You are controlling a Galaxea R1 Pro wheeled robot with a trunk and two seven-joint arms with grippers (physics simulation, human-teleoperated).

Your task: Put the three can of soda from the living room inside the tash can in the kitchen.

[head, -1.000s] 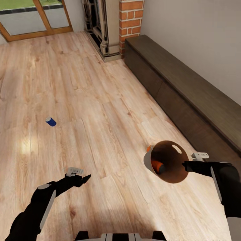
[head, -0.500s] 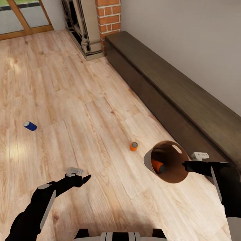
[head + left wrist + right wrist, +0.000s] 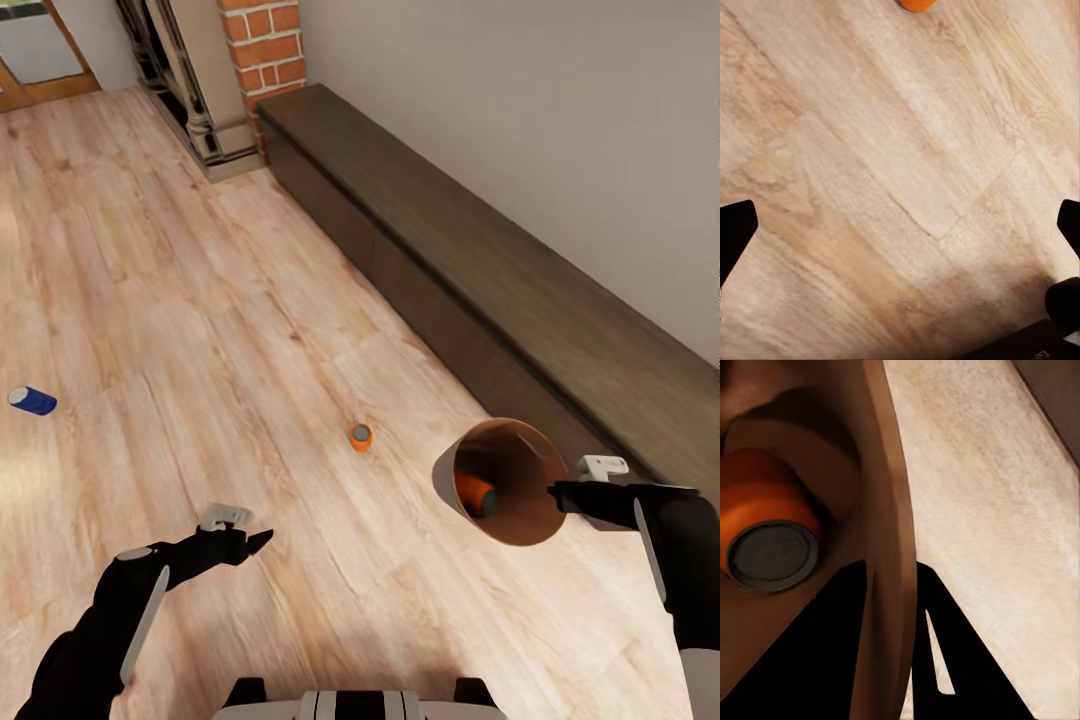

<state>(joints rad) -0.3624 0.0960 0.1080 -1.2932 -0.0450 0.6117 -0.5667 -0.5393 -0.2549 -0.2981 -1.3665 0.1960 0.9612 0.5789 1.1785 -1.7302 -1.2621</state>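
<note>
Our view has swung right since a moment ago, while our right gripper (image 3: 556, 490) clamps the tash can (image 3: 447, 478) holding one orange can (image 3: 473, 491), our left gripper (image 3: 252, 541) spread empty, another orange can (image 3: 361, 437) and the blue can (image 3: 32, 400) on the floor (image 3: 250, 330).

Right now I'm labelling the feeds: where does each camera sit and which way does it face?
Head view: high on the robot, facing forward and down over the floor; both arms, left gripper, right gripper holding the trash can.
Left wrist view: looks down at the floor past open fingertips.
Right wrist view: looks along the bin's rim at the orange can inside.
Shared: head and left wrist show the loose orange can.
</note>
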